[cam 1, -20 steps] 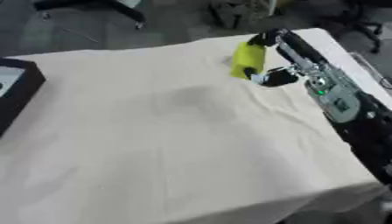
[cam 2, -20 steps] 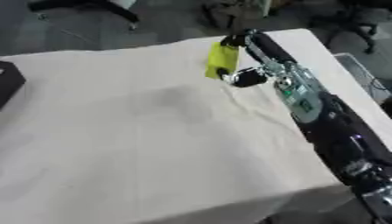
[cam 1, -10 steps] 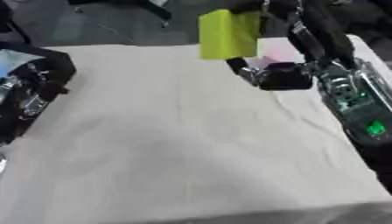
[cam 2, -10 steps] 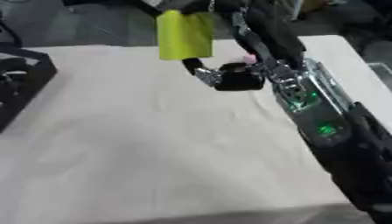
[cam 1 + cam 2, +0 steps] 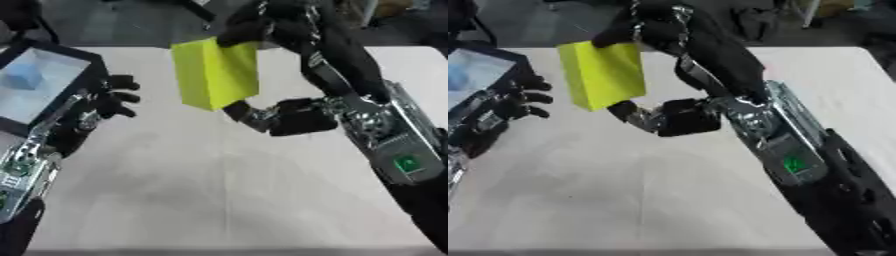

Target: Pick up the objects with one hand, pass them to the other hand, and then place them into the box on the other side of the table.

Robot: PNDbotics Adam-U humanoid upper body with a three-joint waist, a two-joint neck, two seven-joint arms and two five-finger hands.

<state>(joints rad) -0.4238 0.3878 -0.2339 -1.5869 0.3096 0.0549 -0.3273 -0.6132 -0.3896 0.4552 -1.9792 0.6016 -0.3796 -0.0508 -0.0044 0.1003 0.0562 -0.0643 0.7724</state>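
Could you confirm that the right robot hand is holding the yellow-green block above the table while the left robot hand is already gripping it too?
Not quite: the left eye view shows the left robot hand apart from the yellow-green block, fingers spread. The right robot hand alone holds it above the table.

Paired head eyes, downward over table (image 5: pixel 262 200)

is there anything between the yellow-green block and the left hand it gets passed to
Nothing visible stands in the way. The right hand holds the yellow-green rectangular block in the air above the white cloth-covered table. The left hand waits open to its left, with only bare cloth in the gap between them.
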